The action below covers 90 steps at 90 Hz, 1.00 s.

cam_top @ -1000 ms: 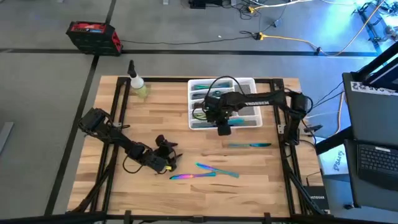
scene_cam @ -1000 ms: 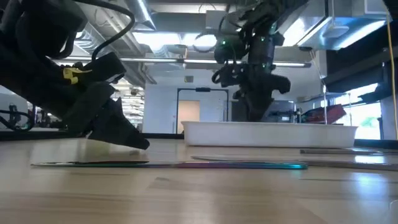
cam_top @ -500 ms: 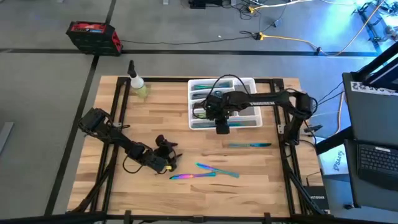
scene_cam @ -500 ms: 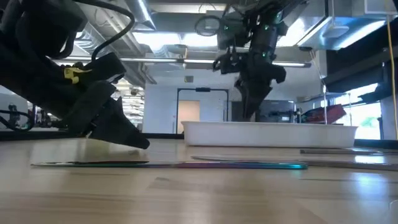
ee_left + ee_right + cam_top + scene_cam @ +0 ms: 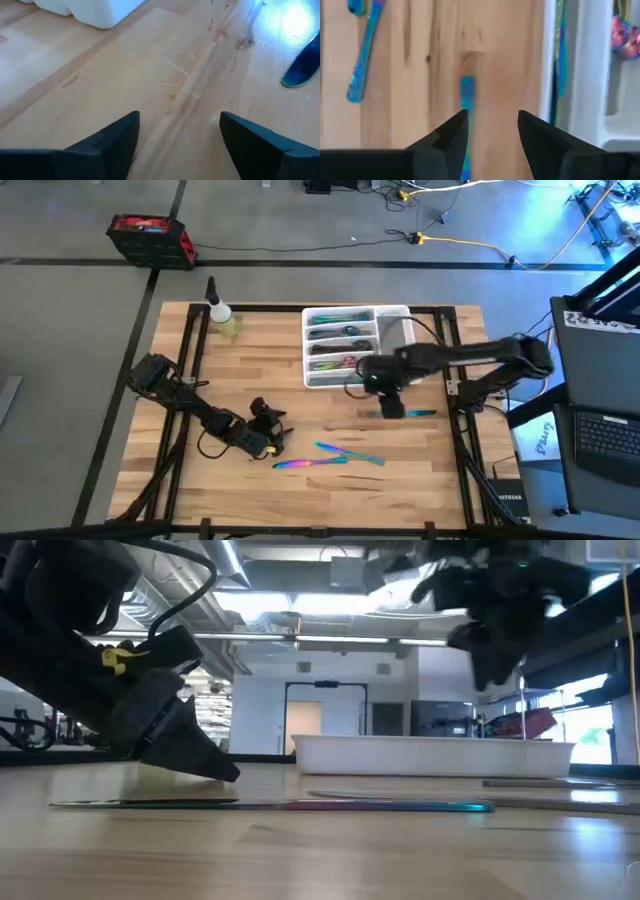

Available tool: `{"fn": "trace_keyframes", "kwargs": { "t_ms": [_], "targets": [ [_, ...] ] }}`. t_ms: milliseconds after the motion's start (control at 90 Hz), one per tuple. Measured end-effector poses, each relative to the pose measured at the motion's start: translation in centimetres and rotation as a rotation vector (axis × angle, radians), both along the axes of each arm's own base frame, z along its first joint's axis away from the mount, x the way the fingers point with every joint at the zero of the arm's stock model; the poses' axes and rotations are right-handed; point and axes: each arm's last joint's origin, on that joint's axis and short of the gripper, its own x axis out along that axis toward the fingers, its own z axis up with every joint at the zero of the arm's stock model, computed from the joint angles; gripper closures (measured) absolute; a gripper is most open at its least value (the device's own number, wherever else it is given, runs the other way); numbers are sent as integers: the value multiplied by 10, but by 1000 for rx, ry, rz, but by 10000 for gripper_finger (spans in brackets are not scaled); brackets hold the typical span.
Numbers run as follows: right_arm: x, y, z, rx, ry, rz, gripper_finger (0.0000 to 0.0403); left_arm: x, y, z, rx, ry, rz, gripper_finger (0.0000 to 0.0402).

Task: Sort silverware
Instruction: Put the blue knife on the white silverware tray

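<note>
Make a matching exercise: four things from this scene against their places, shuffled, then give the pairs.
Things:
1. spray bottle
2. tray
3. right gripper
4. left gripper

Places:
A. above a piece on the wood just in front of the tray
B. far left corner of the table
C. front left, low over the wood
D. far middle of the table

Pairs: 1-B, 2-D, 3-A, 4-C

Robotics lab or workshop, wooden bench (image 5: pixel 300 430) on grey floor, cables (image 5: pixel 440 235) at 12 o'clock, red toolbox (image 5: pixel 150 238) at 10, laptop (image 5: pixel 605 435) at 3, exposed ducts (image 5: pixel 250 610) and strip lights overhead
</note>
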Motion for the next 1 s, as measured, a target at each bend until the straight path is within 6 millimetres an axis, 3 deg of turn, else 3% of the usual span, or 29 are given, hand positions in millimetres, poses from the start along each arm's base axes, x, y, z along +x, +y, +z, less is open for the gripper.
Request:
{"fn": "trace_keyframes", "kwargs": {
  "t_ms": [122,333,622,1000],
  "targets": [
    [-26,18,-14,18,-66,-39,246,1,1,0,1,1,4,139],
    [-52,31,-48,33,28,-16,246,1,2,0,2,3,3,139],
    [-52,30,-74,21,-58,-20,246,1,2,0,-3,4,-2,139],
    [-49,30,-99,-2,37,-2,263,1,2,0,-9,3,-1,139]
  ]
}}
